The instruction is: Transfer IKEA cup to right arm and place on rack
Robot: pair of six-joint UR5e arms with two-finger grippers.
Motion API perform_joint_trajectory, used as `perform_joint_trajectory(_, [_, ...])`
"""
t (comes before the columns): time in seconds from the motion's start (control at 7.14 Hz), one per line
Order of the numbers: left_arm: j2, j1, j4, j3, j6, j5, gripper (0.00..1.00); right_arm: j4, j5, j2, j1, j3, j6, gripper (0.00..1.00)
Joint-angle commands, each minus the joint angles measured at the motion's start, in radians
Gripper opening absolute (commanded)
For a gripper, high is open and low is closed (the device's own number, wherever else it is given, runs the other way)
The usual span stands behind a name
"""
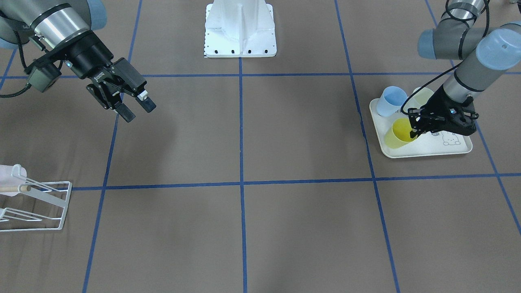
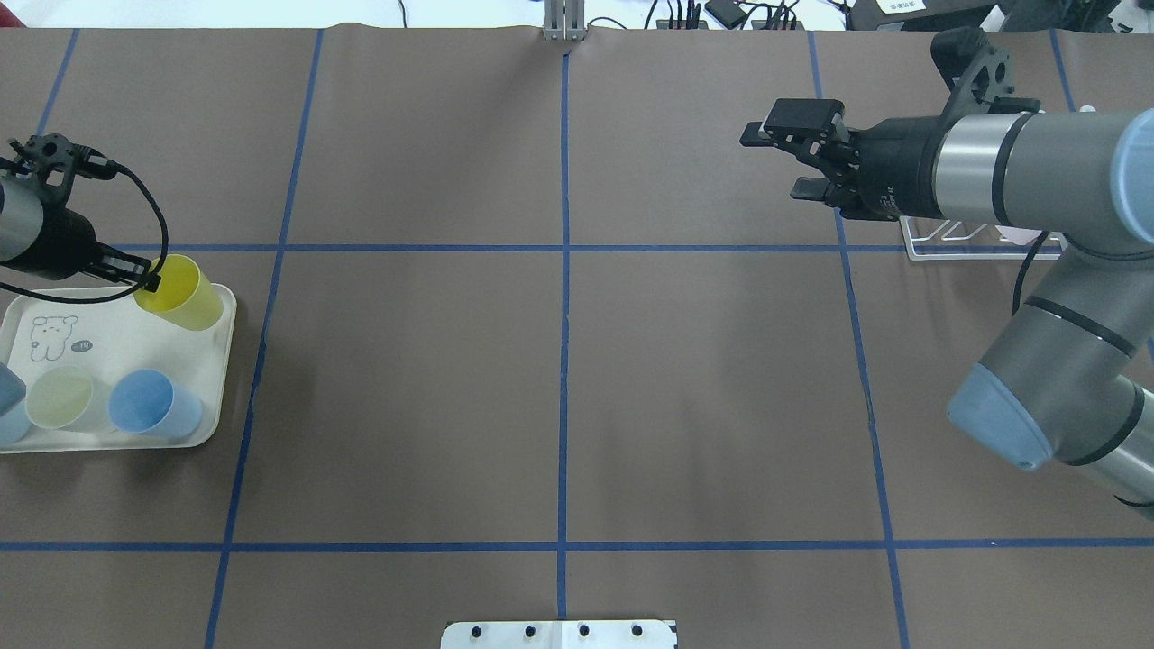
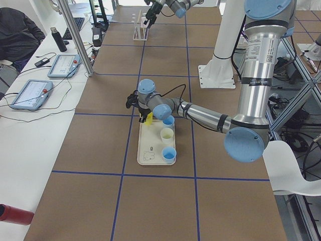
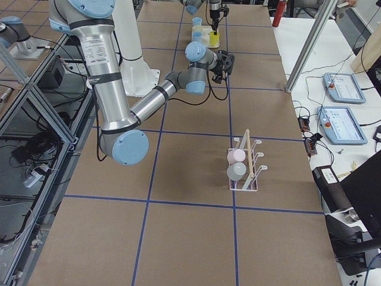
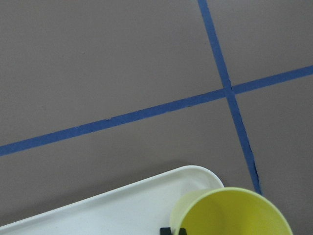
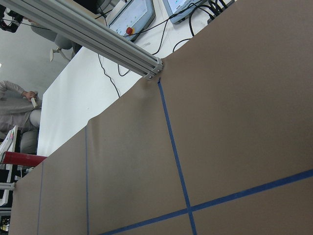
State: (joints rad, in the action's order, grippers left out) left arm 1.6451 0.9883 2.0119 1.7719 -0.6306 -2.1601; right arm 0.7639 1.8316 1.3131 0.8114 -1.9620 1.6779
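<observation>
The IKEA cup [image 1: 399,134], yellow, leans at the far corner of the cream tray [image 1: 427,152]; it also shows in the overhead view [image 2: 183,293] and the left wrist view [image 5: 230,213]. My left gripper [image 1: 414,132] is shut on its rim, one finger inside the cup and one outside. My right gripper [image 1: 136,108] hangs open and empty above the table, across from the tray and near the rack [image 1: 38,203]. From overhead, the right arm hides most of the rack [image 2: 956,245]. In the exterior right view the rack [image 4: 247,170] carries a pink cup and a grey cup.
The tray [image 2: 117,338] also holds a blue cup [image 2: 153,406], a pale green cup [image 2: 61,397] and another blue cup cut off by the frame edge. The white robot base [image 1: 240,28] stands at the table's middle. Blue tape lines grid the brown table.
</observation>
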Motion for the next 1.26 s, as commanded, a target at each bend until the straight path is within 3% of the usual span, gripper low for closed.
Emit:
perform_joint_trajectory(0.0, [0.051, 0.071, -0.151, 0.086, -0.006, 0.003, 0.00, 0.000, 0.000, -0.003, -0.001, -0.012, 0.000, 1.00])
perform_joint_trajectory(0.14, [0.111, 0.078, -0.153, 0.066, -0.052, 0.002, 0.00, -0.006, 0.003, -0.009, -0.003, -0.017, -0.001, 1.00])
perform_joint_trajectory(0.56, [0.324, 0.032, -0.073, 0.005, -0.480, 0.002, 0.00, -0.049, -0.012, -0.011, -0.005, -0.009, 0.061, 1.00])
perform_joint_trajectory(0.84, [0.390, -0.041, 0.125, -0.049, -0.775, 0.032, 0.00, -0.098, -0.080, -0.009, -0.014, -0.003, 0.097, 1.00])
perform_joint_trajectory(1.12, [0.389, -0.101, 0.397, -0.086, -1.055, 0.156, 0.00, -0.210, -0.133, -0.012, -0.041, 0.023, 0.147, 1.00])
